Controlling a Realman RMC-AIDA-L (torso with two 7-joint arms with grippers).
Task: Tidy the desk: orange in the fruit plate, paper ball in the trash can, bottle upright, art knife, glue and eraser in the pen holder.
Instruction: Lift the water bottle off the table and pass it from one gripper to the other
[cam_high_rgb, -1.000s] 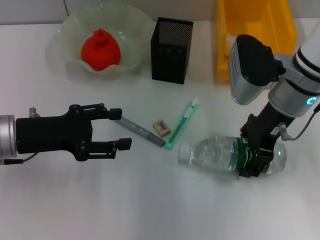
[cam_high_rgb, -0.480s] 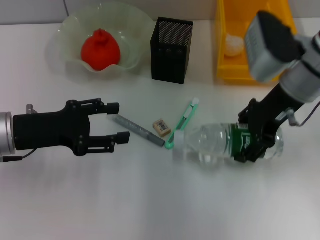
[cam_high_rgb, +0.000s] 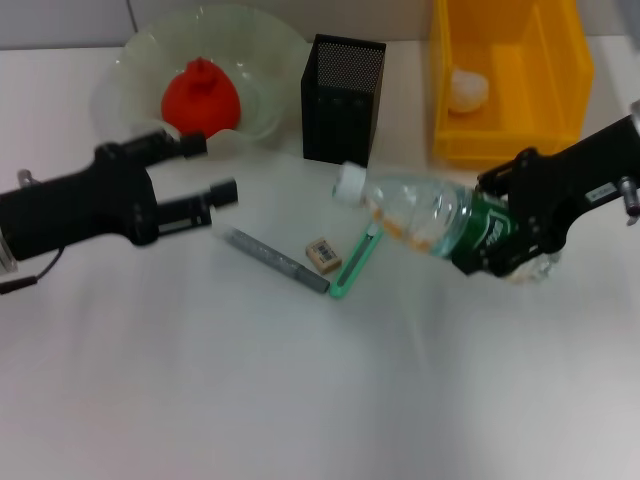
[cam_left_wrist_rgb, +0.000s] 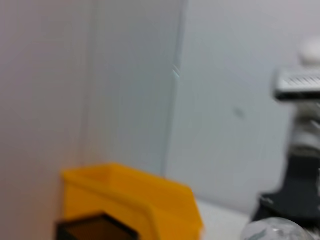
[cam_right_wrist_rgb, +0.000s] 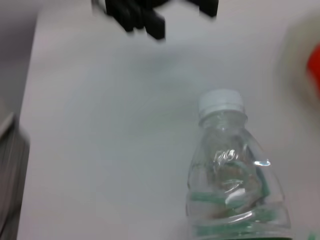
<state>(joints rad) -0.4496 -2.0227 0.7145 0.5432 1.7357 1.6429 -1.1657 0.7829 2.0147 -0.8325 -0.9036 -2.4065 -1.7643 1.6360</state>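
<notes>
My right gripper (cam_high_rgb: 505, 240) is shut on the clear bottle (cam_high_rgb: 420, 215) with a green label. It holds the bottle tilted above the table, white cap up and to the left; the bottle also shows in the right wrist view (cam_right_wrist_rgb: 230, 175). My left gripper (cam_high_rgb: 205, 170) is open and empty, raised near the fruit plate (cam_high_rgb: 265, 70), which holds the orange (cam_high_rgb: 202, 100). The grey glue stick (cam_high_rgb: 278, 260), the eraser (cam_high_rgb: 322, 254) and the green art knife (cam_high_rgb: 357, 258) lie on the table in front of the black mesh pen holder (cam_high_rgb: 343, 98). The paper ball (cam_high_rgb: 468, 90) lies in the yellow trash bin (cam_high_rgb: 510, 80).
The white table (cam_high_rgb: 300, 400) spreads out in front of the items. The pen holder and the yellow bin stand side by side at the back, also partly in the left wrist view (cam_left_wrist_rgb: 135, 200).
My right gripper has lifted the bottle off the table and swung its cap end up and back. My left gripper has risen and moved back-left towards the fruit plate.
</notes>
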